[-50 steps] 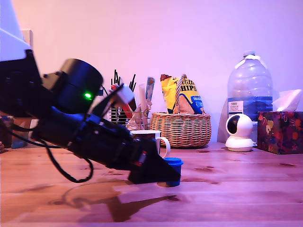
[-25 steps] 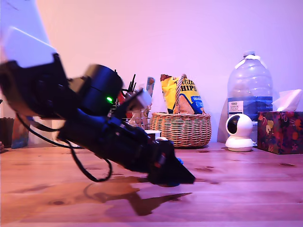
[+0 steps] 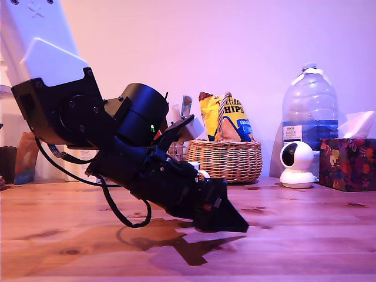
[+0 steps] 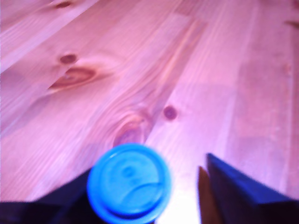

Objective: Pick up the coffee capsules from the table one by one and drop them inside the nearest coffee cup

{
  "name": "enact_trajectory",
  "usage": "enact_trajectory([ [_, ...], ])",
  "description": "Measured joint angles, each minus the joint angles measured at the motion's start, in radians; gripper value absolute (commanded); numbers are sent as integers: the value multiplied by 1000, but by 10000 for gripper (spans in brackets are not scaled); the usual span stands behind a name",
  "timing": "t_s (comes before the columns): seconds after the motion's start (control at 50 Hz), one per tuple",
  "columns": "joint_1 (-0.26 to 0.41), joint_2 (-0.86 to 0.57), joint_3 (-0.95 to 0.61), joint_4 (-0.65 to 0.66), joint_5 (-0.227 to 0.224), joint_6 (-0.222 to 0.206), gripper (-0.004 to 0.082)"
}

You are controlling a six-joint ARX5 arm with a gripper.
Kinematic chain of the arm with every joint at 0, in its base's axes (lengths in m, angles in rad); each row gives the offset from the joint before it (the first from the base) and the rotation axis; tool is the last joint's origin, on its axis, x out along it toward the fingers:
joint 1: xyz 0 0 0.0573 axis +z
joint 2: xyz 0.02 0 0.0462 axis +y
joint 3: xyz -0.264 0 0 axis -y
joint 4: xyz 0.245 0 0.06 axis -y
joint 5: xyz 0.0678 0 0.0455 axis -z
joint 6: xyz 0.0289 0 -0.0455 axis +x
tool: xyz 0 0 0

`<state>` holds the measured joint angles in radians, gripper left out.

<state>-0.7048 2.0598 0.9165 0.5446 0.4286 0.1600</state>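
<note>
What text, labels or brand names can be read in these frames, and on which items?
"HIPS": on the yellow chip bag standing in the basket; the first letter is hidden and the small blue panel below is too blurred to read.
Water bottle label: print present, too small to read.
Tissue box: pattern only, no legible words.
Blue capsule lid, wrist view: embossed marks, too blurred to read.

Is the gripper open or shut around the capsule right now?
Open: in the wrist view the blue capsule sits against one finger, a clear gap before the other.
</note>
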Motion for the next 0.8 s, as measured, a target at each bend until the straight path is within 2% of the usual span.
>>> enact_trajectory([
  [0.08,0,0,2,-6,-5,0,300],
  [0.32,0,0,8,-23,-8,0,295],
  [0.46,0,-4,19,-55,-8,0,212],
  [0.8,0,-92,20,-249,-8,0,189],
])
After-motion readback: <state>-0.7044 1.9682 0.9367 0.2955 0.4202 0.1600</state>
